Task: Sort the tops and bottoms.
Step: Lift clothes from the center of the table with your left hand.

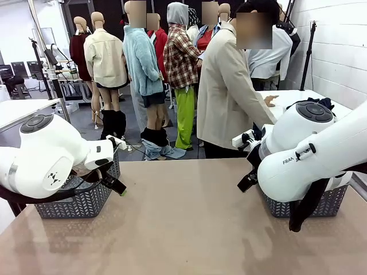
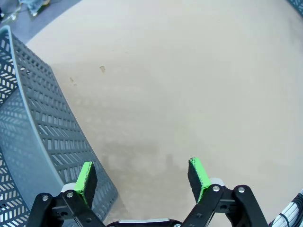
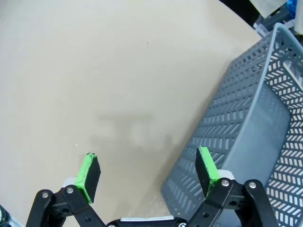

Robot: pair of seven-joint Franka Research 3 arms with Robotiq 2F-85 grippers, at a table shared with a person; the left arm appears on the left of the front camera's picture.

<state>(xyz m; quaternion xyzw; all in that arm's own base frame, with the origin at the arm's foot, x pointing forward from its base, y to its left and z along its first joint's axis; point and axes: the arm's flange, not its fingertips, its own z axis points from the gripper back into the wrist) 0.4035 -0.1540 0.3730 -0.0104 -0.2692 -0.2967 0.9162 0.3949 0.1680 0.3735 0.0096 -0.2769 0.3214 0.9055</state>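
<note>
The left hand (image 2: 140, 166) and right hand (image 3: 146, 154) hang wide and empty over the worktop (image 1: 183, 217), with a left basket (image 1: 86, 203) and right basket (image 1: 331, 203) at its side edges (neither filled). Sorting looks unstarted: dark garments (image 1: 316, 103) apparently lie on a far table (image 1: 285, 98) beside the person (image 1: 226, 91).
</note>
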